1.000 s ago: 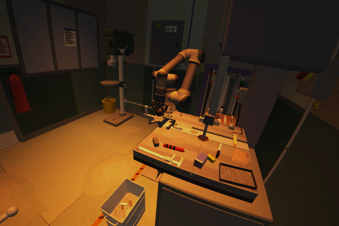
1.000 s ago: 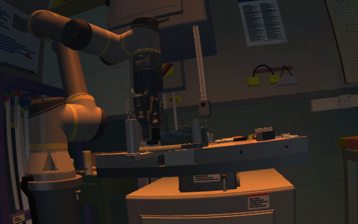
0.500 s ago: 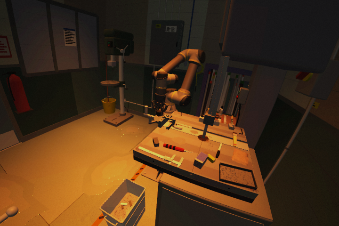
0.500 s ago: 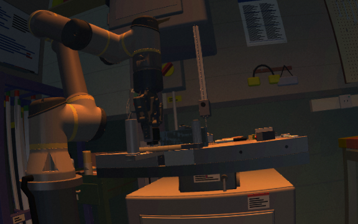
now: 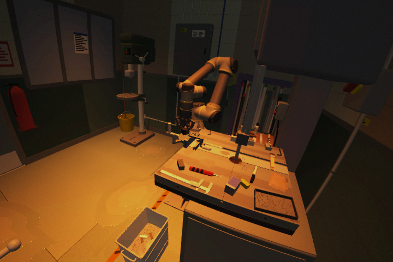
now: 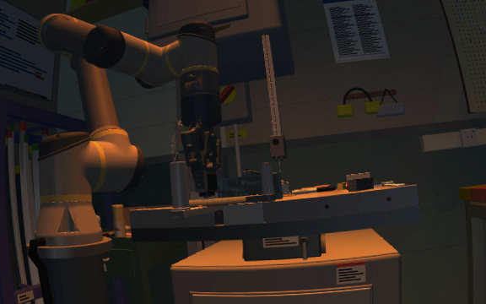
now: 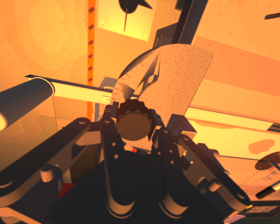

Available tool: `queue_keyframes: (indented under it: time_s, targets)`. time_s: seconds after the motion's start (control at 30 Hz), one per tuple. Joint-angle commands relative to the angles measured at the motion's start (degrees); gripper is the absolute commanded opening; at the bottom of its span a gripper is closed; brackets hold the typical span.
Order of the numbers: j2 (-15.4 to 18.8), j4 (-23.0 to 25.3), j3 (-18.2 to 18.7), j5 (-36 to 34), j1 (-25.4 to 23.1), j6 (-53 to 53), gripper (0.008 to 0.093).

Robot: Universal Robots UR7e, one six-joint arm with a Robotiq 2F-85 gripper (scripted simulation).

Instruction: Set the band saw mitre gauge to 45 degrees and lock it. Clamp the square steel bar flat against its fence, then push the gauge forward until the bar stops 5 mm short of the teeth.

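Note:
My gripper [image 7: 133,120] points straight down over the far left corner of the saw table and is closed around the round knurled lock knob [image 7: 133,122] of the mitre gauge [image 5: 189,139]. The gauge's speckled protractor plate [image 7: 167,84] fans out beyond the knob, with its degree marks along the curved left rim. A pale bar [image 7: 75,93] runs across behind the plate. The saw blade [image 5: 238,152] drops through the table's round insert further along, to the right of the gauge. The steel bar is not clear to me.
The table's far left edge lies just beside the gauge, with a grey upright cylinder [image 6: 178,184] standing there. On the near table lie a red-handled screwdriver [image 5: 201,171], calipers [image 5: 187,182], small blocks, a marker and a tray [image 5: 276,204]. A bin [image 5: 144,236] stands on the floor.

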State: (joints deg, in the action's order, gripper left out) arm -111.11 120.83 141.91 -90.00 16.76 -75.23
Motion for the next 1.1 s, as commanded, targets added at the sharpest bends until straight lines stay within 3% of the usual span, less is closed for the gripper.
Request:
queue_keyframes:
  time_s: [0.0, 0.6, 1.07]
  targets:
    - [0.03, 0.08, 0.0, 0.0, 0.01, 0.0, 0.008]
    - [0.03, 0.08, 0.0, 0.0, 0.01, 2.01, 0.008]
    - [0.03, 0.08, 0.0, 0.0, 0.01, 10.16, 0.008]
